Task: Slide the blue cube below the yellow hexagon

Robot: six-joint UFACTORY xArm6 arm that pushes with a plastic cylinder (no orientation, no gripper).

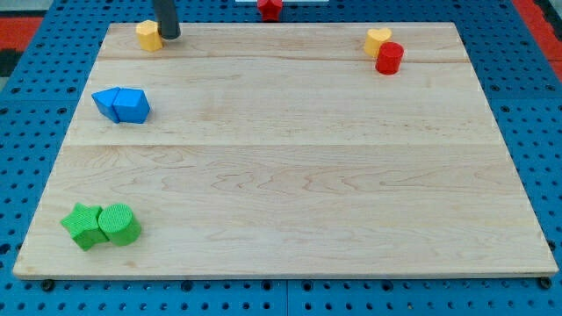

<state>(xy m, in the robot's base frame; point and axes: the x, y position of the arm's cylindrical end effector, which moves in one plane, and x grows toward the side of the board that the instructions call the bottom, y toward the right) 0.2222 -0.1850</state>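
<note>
The yellow hexagon [149, 36] sits at the view's top left corner of the wooden board [290, 175]. My tip [169, 36] rests on the board just to the right of the yellow hexagon, touching or nearly touching it. The blue cube [110, 103] lies lower on the left side, pressed against a blue triangular block [132, 106] on its left. Both blue blocks are well below my tip.
A yellow heart-shaped block [378, 39] and a red cylinder [389, 58] sit together at the top right. A green star-like block [83, 226] and a green cylinder [118, 224] sit at the bottom left. A red block [270, 8] lies beyond the board's top edge.
</note>
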